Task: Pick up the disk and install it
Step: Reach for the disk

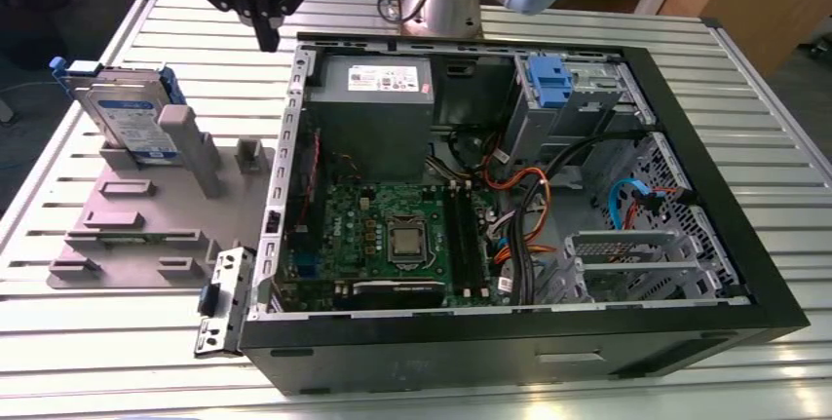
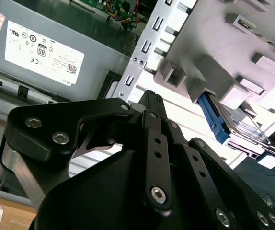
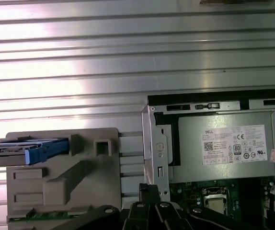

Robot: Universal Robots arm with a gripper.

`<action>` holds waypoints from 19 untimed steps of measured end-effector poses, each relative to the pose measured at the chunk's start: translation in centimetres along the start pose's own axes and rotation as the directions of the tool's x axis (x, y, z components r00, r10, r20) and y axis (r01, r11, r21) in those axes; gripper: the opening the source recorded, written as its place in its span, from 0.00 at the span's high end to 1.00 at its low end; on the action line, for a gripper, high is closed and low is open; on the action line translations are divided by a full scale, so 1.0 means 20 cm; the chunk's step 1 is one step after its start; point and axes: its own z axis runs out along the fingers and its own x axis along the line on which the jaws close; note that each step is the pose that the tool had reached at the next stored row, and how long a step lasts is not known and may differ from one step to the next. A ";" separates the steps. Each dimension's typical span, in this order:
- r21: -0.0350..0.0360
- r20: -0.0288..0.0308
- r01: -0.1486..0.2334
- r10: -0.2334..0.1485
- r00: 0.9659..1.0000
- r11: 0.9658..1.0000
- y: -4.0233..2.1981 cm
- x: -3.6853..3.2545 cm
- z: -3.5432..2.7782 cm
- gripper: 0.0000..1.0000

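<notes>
While gripper hangs w/ jaws pinched together, empty, disk looks rigid, heavyish, shock-sensitive; prob best gripped by its blue-framed edges

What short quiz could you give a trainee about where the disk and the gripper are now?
1. True or false: the gripper holds the disk.
2. Where does the disk stand? A) on edge in the grey holder B) inside the computer case C) on the power-supply box
3. Fill in: the disk's carrier bracket is ____ in colour.
Key: 1 false; 2 A; 3 blue.
</notes>
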 end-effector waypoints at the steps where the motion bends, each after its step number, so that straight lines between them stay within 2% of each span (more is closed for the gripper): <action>1: 0.000 0.000 0.000 0.000 1.000 1.000 0.003 0.011 0.001 0.89; 7: 0.000 0.000 0.000 0.000 1.000 1.000 0.014 0.065 0.004 0.89; 14: 0.000 -0.001 0.000 0.000 1.000 1.000 0.014 0.067 0.004 0.89; 15: 0.000 -0.006 0.000 0.000 1.000 1.000 0.014 0.067 0.005 0.89; 18: 0.003 -0.034 -0.001 0.002 0.999 1.000 0.014 0.067 0.007 0.89; 19: 0.003 -0.035 -0.002 0.002 0.999 1.000 0.014 0.068 0.008 0.89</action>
